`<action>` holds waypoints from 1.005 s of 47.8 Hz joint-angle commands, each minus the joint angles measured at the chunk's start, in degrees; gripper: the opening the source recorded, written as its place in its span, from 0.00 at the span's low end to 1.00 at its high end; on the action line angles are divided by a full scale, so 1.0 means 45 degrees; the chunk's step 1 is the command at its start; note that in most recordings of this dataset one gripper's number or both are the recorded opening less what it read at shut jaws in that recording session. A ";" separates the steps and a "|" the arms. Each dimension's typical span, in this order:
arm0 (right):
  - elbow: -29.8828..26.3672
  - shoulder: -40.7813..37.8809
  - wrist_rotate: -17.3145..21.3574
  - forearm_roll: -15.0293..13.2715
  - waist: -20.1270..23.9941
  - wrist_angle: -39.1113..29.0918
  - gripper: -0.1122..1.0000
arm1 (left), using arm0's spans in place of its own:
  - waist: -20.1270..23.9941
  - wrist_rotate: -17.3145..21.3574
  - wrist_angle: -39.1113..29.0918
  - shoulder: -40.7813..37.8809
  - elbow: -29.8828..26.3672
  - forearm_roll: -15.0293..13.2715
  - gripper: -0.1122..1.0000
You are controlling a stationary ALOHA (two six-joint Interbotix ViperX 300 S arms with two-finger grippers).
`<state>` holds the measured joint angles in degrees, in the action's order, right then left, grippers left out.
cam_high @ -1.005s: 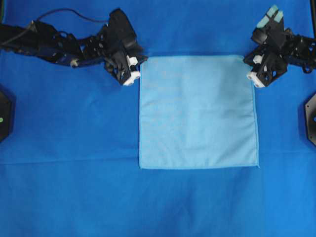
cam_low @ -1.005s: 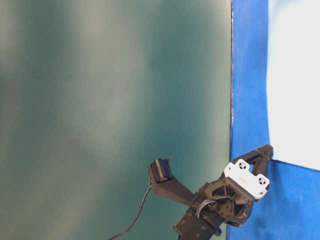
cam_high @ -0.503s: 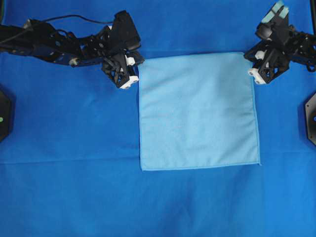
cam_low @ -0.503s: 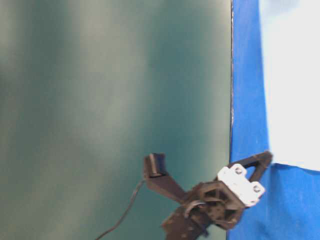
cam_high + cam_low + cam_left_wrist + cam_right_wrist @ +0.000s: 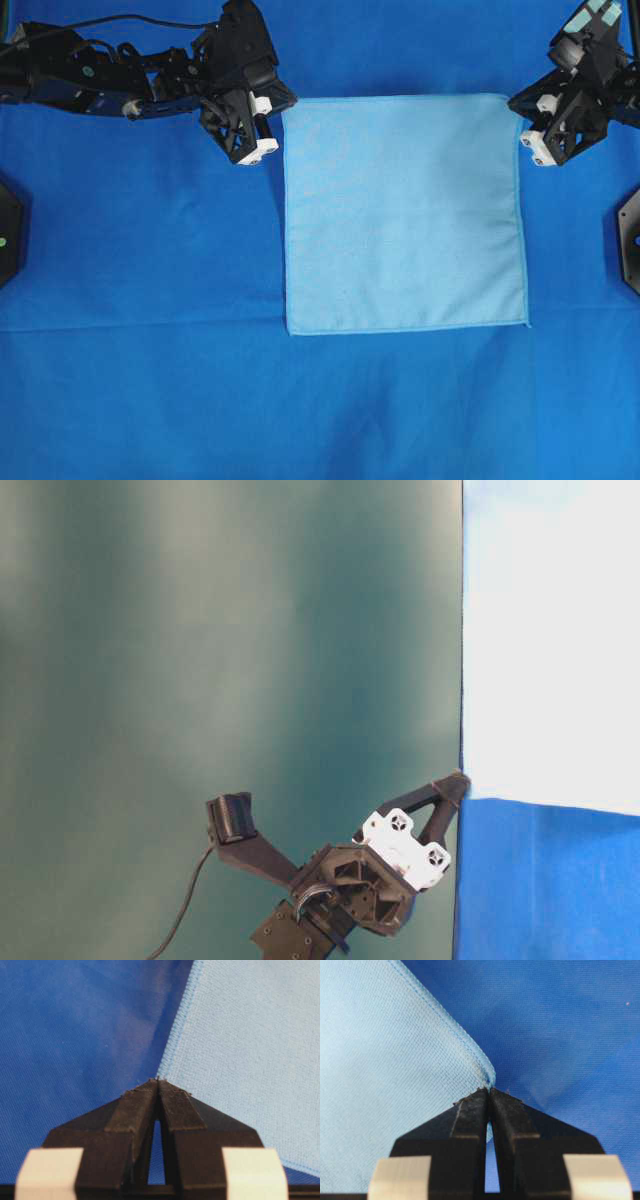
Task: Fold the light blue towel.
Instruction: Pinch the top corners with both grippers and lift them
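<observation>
The light blue towel (image 5: 405,215) lies spread as a square on the royal-blue table covering (image 5: 140,250). My left gripper (image 5: 280,108) is shut on its far left corner. In the left wrist view the shut tips (image 5: 158,1081) meet right at the hemmed corner of the towel (image 5: 250,1050). My right gripper (image 5: 513,102) is shut on the far right corner, and the right wrist view shows the towel (image 5: 385,1070) pinched between the tips (image 5: 488,1090). In the table-level view the left gripper (image 5: 455,780) holds the towel (image 5: 550,660) raised, and it looks pale there.
Black mounts sit at the left edge (image 5: 8,230) and the right edge (image 5: 630,235) of the table. A dull green wall (image 5: 200,630) fills most of the table-level view. The blue covering (image 5: 540,880) runs on all around the towel.
The left gripper has closed on the towel's far left corner. Both grippers have moved toward the far side and up, taking the towel's far edge with them.
</observation>
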<state>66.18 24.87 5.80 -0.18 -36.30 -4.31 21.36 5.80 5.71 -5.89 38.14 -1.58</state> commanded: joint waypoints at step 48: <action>0.0488 0.1895 0.7188 0.0234 0.9297 -0.3340 0.12 | -0.6152 -0.0957 -0.1074 0.0000 0.0312 0.0000 0.11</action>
<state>69.17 33.93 36.91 0.79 3.34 -19.51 -5.10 2.02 0.79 -6.24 40.43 -1.49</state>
